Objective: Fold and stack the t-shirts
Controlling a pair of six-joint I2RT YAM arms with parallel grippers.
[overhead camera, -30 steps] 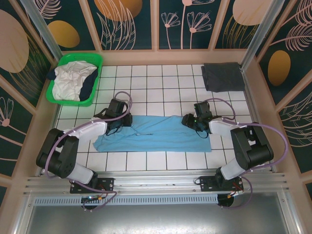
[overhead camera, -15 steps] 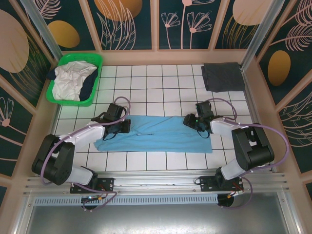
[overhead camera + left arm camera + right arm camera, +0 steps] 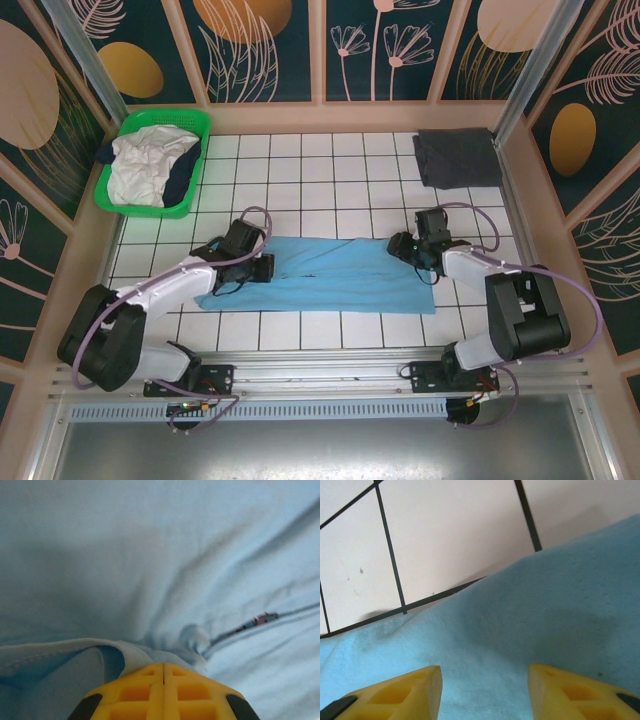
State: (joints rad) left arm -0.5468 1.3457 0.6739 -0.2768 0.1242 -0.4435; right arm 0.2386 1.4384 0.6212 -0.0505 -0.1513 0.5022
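Note:
A light blue t-shirt (image 3: 330, 275) lies as a long strip across the middle of the tiled table. My left gripper (image 3: 262, 266) is at its left end. In the left wrist view the yellow fingers (image 3: 163, 664) are pressed together with a bunched fold of the blue cloth (image 3: 150, 570) pinched at their tips. My right gripper (image 3: 398, 246) hovers over the strip's right end, open, with blue cloth (image 3: 530, 610) below and between its fingers (image 3: 485, 680). A dark grey t-shirt (image 3: 457, 157) lies folded at the back right.
A green basket (image 3: 165, 118) at the back left holds white and navy t-shirts (image 3: 145, 165), crumpled. Wooden walls border the table on three sides. Bare white tiles (image 3: 320, 170) lie between the blue strip and the back wall.
My left gripper has closed on the shirt's left end and shifted nearer, dragging that end along. My right gripper has drifted slightly right and stays open.

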